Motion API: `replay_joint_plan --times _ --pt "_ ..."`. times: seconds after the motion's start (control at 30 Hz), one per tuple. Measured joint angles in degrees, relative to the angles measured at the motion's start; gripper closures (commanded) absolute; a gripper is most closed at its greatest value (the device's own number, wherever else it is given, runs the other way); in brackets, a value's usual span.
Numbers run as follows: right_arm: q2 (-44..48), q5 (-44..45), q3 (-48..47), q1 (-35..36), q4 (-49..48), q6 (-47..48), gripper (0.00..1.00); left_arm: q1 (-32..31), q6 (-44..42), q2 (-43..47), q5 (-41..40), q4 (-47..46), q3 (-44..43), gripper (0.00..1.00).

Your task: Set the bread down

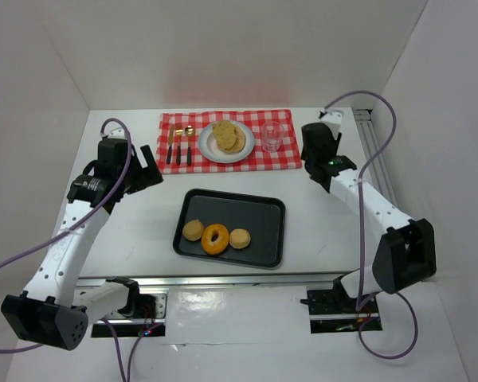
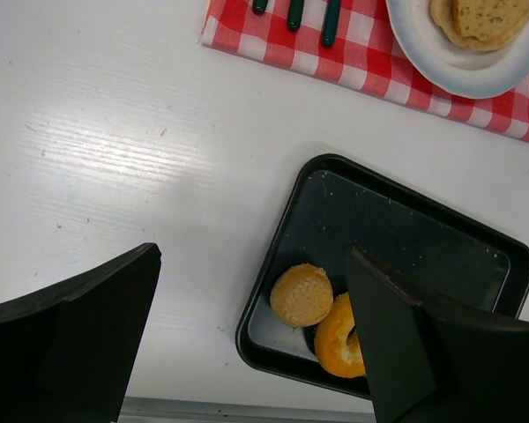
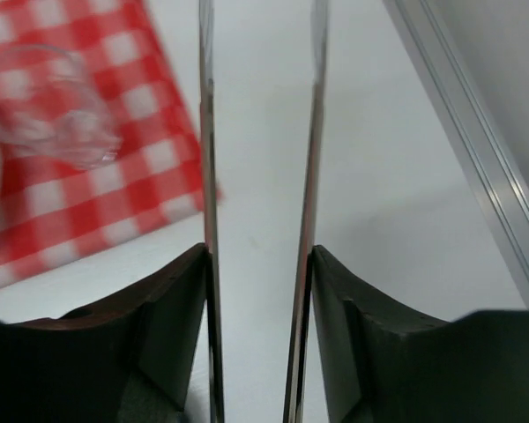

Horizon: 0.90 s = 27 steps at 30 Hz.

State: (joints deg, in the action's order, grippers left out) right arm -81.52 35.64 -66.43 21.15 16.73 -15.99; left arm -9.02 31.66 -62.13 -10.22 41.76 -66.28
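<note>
We see the bread (image 1: 228, 135) lying on the white plate (image 1: 209, 151) on the checked cloth (image 1: 291, 157), at the desk's (image 1: 143, 231) far side. The left end effector (image 1: 149, 169) hangs released and empty near the tray (image 1: 276, 239). The right end effector (image 3: 257, 132) is parted, holding metal tongs, beside the glass (image 1: 272, 137).

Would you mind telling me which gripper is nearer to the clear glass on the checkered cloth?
Right. The right gripper hangs just beside the glass, off the right edge of the cloth; the left gripper is beyond its left end.
</note>
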Motion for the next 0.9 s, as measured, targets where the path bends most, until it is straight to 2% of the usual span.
replay_joint_plan --times 0.13,0.37,0.43,0.47,0.5,0.53,0.6,0.73,0.9 --pt "-2.01 -0.55 8.72 -6.4 -6.8 -1.62 0.42 0.37 -0.04 -0.94 0.0 0.17 -0.35 0.01" --pt "-15.69 -5.77 9.75 -12.94 -19.15 -4.42 0.39 0.39 -0.46 -3.17 -0.81 0.55 -1.57 0.01" --pt "-18.91 -6.4 9.33 -13.94 -20.85 -4.74 0.34 0.61 -0.5 -3.17 -0.98 0.63 -2.25 0.01" --pt "-20.06 -6.73 8.96 -14.14 -21.86 -4.83 0.29 0.74 -0.52 -3.17 -1.01 0.61 -2.64 0.01" --pt "-22.18 -7.17 8.22 -14.43 -22.67 -4.96 0.15 0.9 -0.55 -3.17 -1.01 0.57 -2.89 0.01" --pt "-23.5 -7.72 7.61 -14.53 -23.28 -5.16 0.08 0.98 -0.55 -3.17 -0.98 0.55 -3.02 0.01" --pt "-25.49 -8.76 5.86 -14.91 -23.28 -5.07 0.0 1.01 -0.55 -3.17 -0.96 0.61 -3.06 0.01" --pt "-26.93 -8.41 0.61 -15.19 -20.44 -6.23 0.0 1.01 -0.55 -3.32 -0.79 0.68 -3.06 0.01" --pt "-24.09 -3.06 -7.87 -14.8 -9.16 -10.36 0.0 1.01 -0.55 -3.26 -0.55 0.7 -3.06 0.01"
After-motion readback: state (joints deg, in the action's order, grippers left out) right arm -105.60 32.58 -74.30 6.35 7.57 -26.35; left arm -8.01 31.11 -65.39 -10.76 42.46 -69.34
